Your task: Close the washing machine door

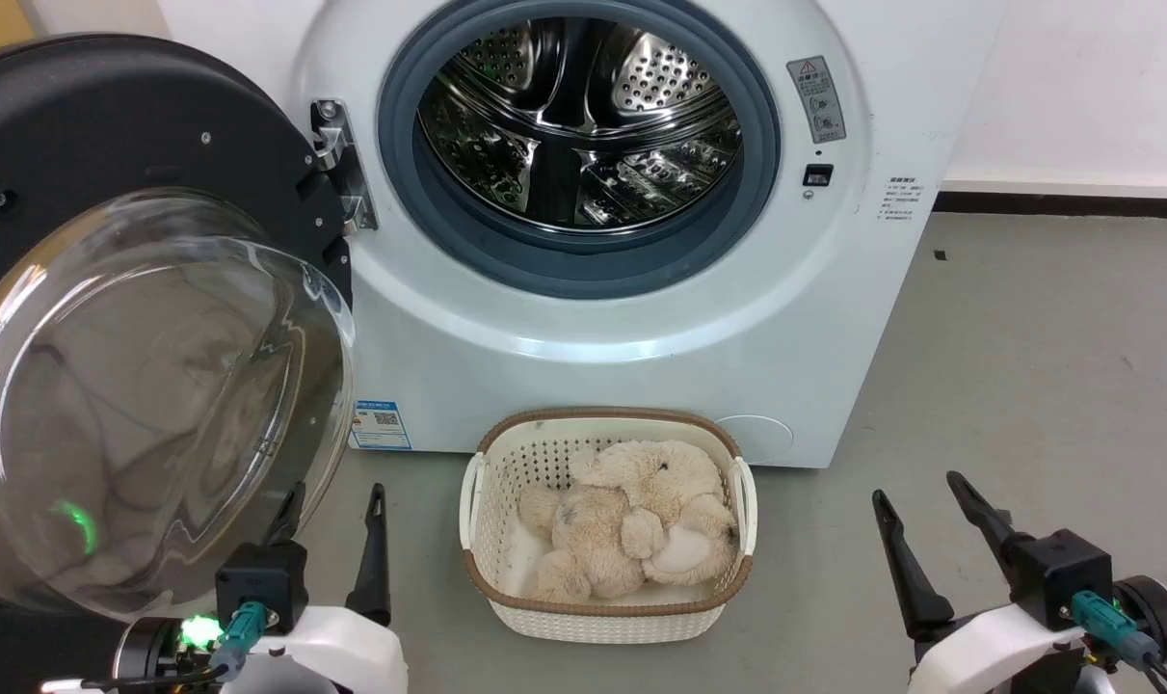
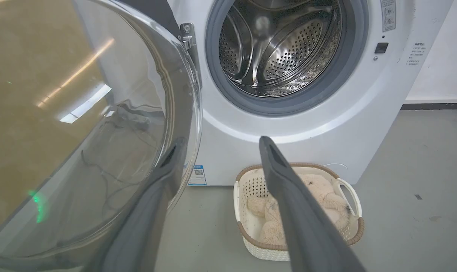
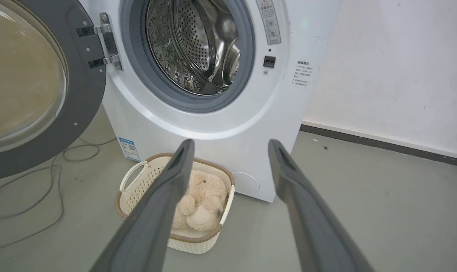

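The washing machine (image 1: 641, 318) is a white front-loader with a grey gasket around its bare steel drum (image 1: 583, 116). Its door (image 1: 140, 386) hangs wide open at the left on a metal hinge (image 1: 337, 164), black rim and bulging clear glass bowl facing me. My left gripper (image 1: 337, 501) is open low beside the bowl's lower right edge; in the left wrist view its left finger (image 2: 164, 177) lies behind or against the glass (image 2: 81, 124). My right gripper (image 1: 925, 501) is open at the lower right, far from the door (image 3: 36, 87).
A cream basket (image 1: 607, 588) holding a beige plush toy (image 1: 631, 520) stands on the grey floor right before the machine, between my grippers. A cable (image 3: 43, 177) trails on the floor under the door. A white wall (image 3: 394, 75) lies right of the machine.
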### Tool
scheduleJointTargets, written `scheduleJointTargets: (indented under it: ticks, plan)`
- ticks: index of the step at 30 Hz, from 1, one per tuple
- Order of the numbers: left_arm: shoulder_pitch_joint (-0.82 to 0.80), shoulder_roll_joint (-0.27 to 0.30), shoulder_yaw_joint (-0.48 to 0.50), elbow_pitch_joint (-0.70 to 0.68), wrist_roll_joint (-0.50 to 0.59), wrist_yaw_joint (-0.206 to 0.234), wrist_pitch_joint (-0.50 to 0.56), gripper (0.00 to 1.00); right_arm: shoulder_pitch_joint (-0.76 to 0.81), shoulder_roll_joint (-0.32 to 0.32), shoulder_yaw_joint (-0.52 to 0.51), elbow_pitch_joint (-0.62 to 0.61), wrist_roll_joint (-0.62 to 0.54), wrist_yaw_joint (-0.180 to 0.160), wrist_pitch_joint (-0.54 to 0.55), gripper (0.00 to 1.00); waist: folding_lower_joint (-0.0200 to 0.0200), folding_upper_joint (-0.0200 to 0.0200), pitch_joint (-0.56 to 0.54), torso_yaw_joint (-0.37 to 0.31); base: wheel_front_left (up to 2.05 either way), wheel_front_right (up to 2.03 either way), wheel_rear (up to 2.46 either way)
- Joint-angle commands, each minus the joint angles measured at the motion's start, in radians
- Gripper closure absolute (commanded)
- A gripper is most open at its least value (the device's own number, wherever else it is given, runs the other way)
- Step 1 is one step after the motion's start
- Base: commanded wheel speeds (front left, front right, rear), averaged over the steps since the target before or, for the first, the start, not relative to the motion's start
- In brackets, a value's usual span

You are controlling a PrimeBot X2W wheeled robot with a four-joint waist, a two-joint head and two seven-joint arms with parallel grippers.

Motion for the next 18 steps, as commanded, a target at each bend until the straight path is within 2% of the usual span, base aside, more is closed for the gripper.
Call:
scheduleJointTargets:
  ticks: [1,18]
  plan:
    - [0.0,0.0,-0.003,0.002,-0.002,0.002,-0.01,0.0,0.001,0.0,0.0,0.001,0.005,0.0,-0.009,0.0,0.0,0.0,0.0,0.001,0.0,0.0,0.0]
    - [0.001,0.001,-0.012,0.007,-0.007,0.012,-0.045,0.0,0.007,0.001,0.003,0.002,0.018,0.0,-0.045,0.0,0.0,0.0,-0.004,0.04,0.0,0.0,0.0]
